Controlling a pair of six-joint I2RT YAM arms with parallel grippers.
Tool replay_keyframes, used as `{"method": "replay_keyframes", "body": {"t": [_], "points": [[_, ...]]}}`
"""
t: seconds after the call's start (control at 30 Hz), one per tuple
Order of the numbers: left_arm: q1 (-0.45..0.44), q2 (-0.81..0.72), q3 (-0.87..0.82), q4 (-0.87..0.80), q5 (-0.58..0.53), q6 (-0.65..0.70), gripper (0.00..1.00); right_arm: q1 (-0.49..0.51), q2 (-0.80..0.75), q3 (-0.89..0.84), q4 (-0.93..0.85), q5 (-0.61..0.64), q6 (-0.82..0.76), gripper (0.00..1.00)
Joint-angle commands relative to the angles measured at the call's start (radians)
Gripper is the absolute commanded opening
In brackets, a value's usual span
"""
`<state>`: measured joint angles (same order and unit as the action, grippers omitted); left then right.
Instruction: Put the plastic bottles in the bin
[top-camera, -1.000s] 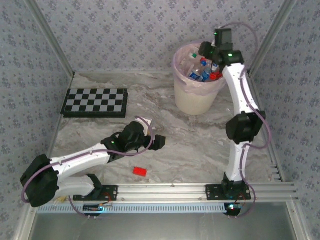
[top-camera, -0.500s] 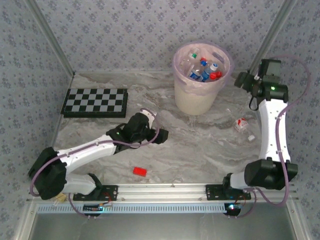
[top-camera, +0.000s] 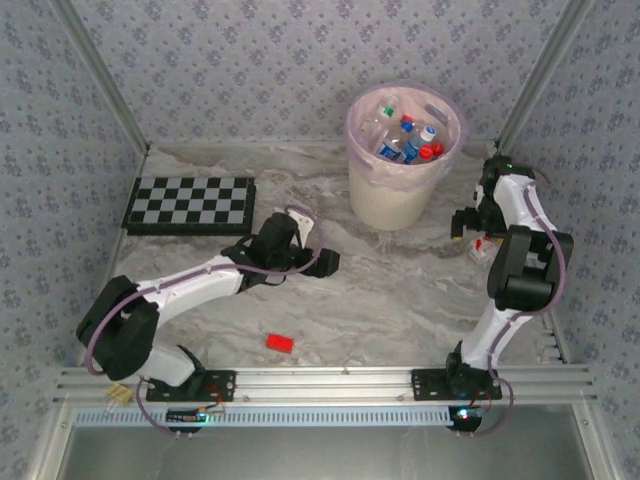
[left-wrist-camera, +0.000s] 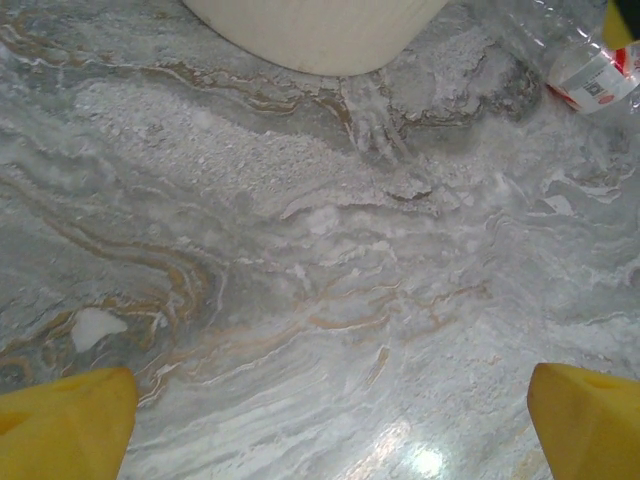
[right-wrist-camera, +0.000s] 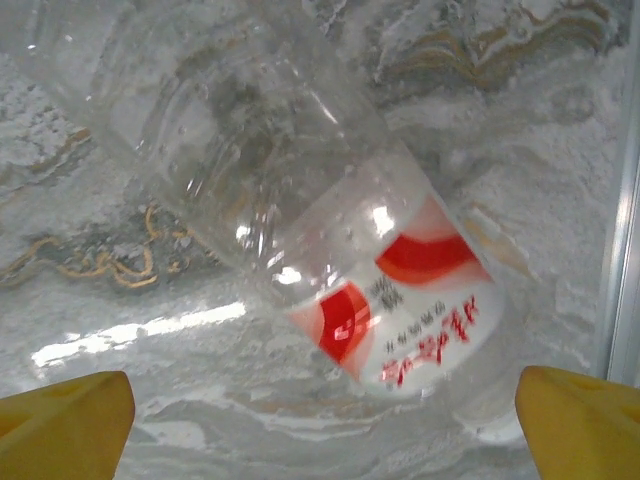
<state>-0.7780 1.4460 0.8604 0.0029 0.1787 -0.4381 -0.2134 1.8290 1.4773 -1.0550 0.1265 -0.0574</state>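
Nearest, a small red block lies on the marble table. Further in, the left gripper hangs over bare table with its jaws wide apart, holding nothing. At the right, the right gripper is also spread wide, empty, just above a lying clear bottle with a red label. Behind, the bin holds several bottles.

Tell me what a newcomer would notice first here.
The tall cream-white plastic bin with pink liner stands at the back of the marble table, clear plastic bottles with red and blue caps piled inside. One clear plastic bottle with a red label lies on its side near the right edge, the open right hand over it. A black-and-white checkerboard lies back left.
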Motion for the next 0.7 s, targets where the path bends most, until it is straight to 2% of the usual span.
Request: {"method": "replay_keyframes", "body": {"t": [0.0,0.13,0.27,0.47,0.57,0.67], "points": [[0.002,0.025,0.057,0.008,0.059,0.000,1.00,0.004,0.048,0.010,0.102,0.045,-0.101,1.00],[0.002,0.031,0.055,0.018,0.059,-0.022,1.00,0.001,0.150,0.067,0.112,0.005,-0.112,1.00],[0.003,0.037,0.073,0.007,0.053,-0.017,1.00,-0.006,0.222,0.118,0.111,-0.094,-0.076,0.94],[0.002,0.045,0.114,-0.021,0.014,-0.001,1.00,-0.040,0.246,0.136,0.077,-0.130,0.058,0.76],[0.003,0.067,0.131,-0.029,0.015,0.005,1.00,-0.075,0.217,0.086,0.107,-0.201,0.130,0.68],[0.003,0.095,0.162,-0.058,0.028,0.021,1.00,-0.092,0.173,0.022,0.150,-0.233,0.186,0.66]]}}
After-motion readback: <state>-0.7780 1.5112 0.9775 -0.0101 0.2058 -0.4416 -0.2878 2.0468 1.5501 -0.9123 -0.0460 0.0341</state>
